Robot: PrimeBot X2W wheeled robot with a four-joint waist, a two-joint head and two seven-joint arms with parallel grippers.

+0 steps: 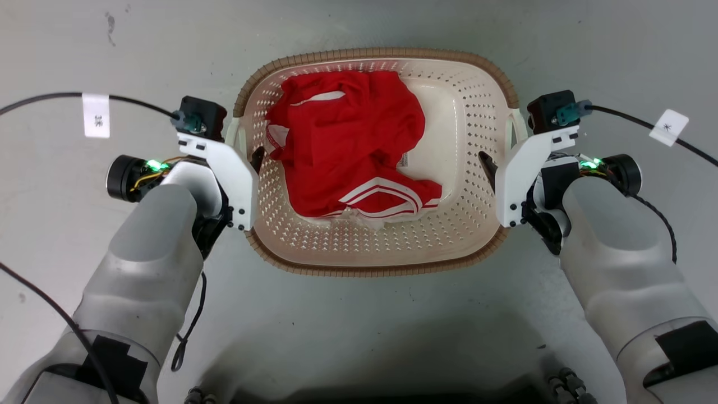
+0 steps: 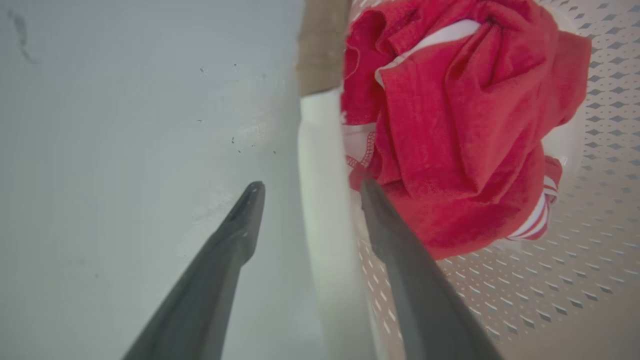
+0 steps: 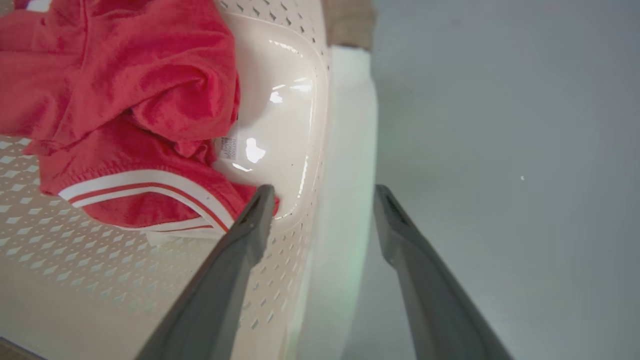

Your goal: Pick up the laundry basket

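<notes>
The laundry basket (image 1: 471, 185), cream perforated plastic with a brown woven-look rim, sits on the grey floor in the middle of the head view. A red garment with white stripes (image 1: 348, 140) lies crumpled inside it. My left gripper (image 1: 247, 154) is at the basket's left side. In the left wrist view it (image 2: 311, 186) is open, one finger outside and one inside the white handle (image 2: 320, 150). My right gripper (image 1: 499, 163) is at the right side. It (image 3: 325, 192) is also open and straddles the white right handle (image 3: 350, 125), with gaps on both sides.
Bare grey floor (image 1: 359, 22) surrounds the basket. Black cables with white tags run off from each wrist, on the left (image 1: 95, 115) and on the right (image 1: 667, 128). The dark base of my body (image 1: 381, 393) fills the bottom edge.
</notes>
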